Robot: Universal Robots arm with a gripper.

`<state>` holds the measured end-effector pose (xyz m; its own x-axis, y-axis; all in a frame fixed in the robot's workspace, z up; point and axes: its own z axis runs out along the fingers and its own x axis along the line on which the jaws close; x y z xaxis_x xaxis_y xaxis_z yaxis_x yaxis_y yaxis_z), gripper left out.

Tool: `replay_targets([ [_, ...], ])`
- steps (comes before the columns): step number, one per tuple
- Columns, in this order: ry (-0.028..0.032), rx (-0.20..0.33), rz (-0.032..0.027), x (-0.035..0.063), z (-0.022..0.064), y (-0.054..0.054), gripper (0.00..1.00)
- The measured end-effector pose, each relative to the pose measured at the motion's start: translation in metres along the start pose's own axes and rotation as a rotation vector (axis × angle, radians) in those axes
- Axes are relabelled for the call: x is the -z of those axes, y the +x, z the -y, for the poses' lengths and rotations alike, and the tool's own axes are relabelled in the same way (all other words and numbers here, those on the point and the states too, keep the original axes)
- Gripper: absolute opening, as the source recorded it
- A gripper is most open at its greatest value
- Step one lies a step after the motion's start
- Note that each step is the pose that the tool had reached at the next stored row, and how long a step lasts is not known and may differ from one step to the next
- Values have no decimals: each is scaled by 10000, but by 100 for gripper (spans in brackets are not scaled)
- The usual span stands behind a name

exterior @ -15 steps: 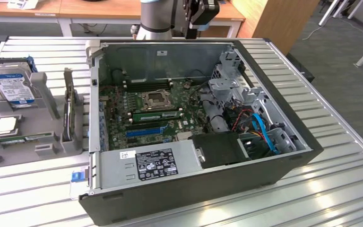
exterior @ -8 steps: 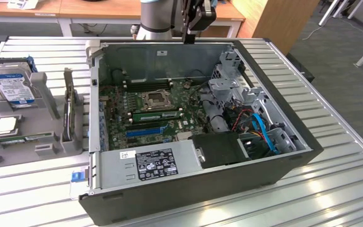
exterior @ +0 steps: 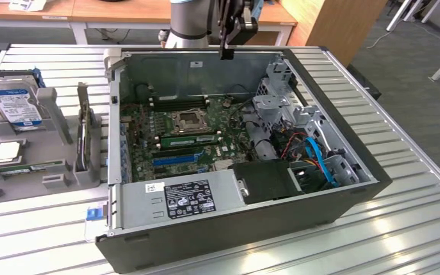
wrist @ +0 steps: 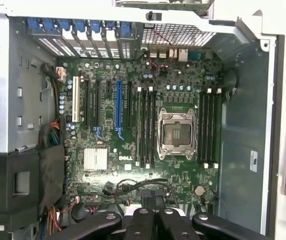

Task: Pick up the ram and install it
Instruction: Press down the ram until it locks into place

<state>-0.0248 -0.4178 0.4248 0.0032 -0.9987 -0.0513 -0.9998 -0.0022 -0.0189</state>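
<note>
One gripper, pressed together and empty, hangs over the computer case, upper centre, exterior view. Mid-frame the ram looks seated: install step seemingly closing; any regrasp needs opening first.

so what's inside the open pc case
A green motherboard with a processor socket, memory slots and a blue expansion slot; the power supply and cables. Whatever lies beneath the power supply is covered.
</note>
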Motion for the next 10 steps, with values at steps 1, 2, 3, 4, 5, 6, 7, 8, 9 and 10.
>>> replay_targets([
  [1, 13, 1, 1, -15, -5, 1, 10],
  [2, 26, 1, 0, -30, -10, 1, 10],
  [3, 41, 2, 1, -46, -15, 2, 10],
  [4, 53, 3, 0, -61, -20, 3, 10],
  [5, 66, 3, 0, -77, -24, 4, 10],
  [6, 78, 4, 0, -93, -28, 5, 10],
  [7, 92, 5, -1, -108, -33, 5, 10],
  [8, 104, 6, -2, -124, -38, 6, 10],
  [9, 117, 7, 0, -140, -43, 7, 10],
  [10, 132, 7, 0, -155, -48, 8, 10],
])
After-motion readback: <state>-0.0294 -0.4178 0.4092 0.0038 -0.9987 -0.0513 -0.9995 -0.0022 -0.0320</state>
